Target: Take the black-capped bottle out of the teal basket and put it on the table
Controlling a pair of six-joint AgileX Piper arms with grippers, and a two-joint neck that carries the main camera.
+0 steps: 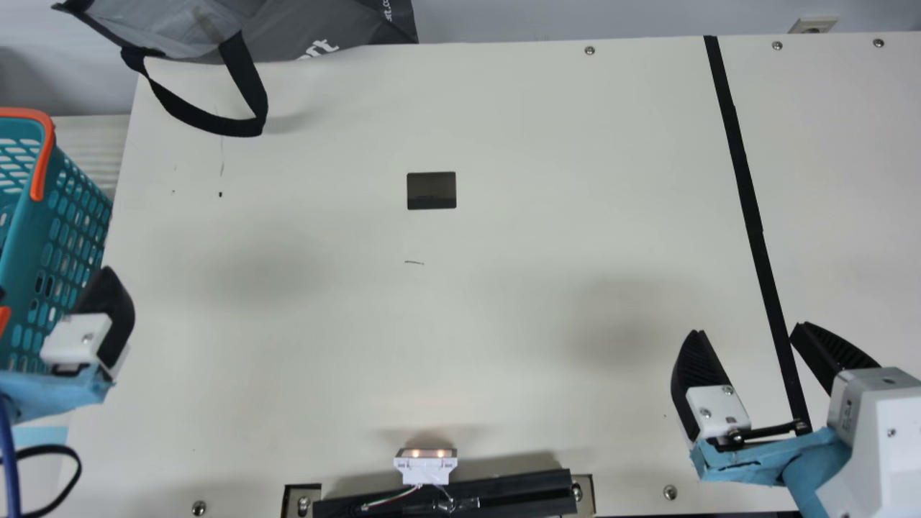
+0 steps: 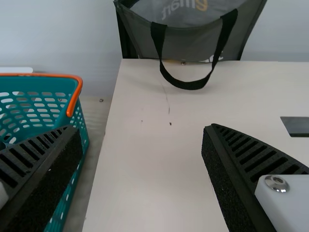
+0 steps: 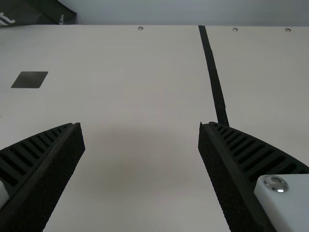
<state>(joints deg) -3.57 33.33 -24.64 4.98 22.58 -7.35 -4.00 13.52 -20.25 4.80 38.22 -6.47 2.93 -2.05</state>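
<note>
Left end effector, right end effector: spread, empty. Teal basket, main view's left edge; your bottle transfer looks undone.

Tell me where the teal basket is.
The teal basket stands at the main view's left edge, just past the left side of the table, near my left gripper.

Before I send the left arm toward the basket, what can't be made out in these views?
- Teal basket, inside: main view, left edge cuts it off; left wrist view, left edge and the left gripper's nearer finger hide part. I cannot tell whether the bottle is there.
- Dark spot in the basket: left wrist view, cut off by the left edge, too small to identify.
- Grey bag: main view, top edge cuts it off.
</note>
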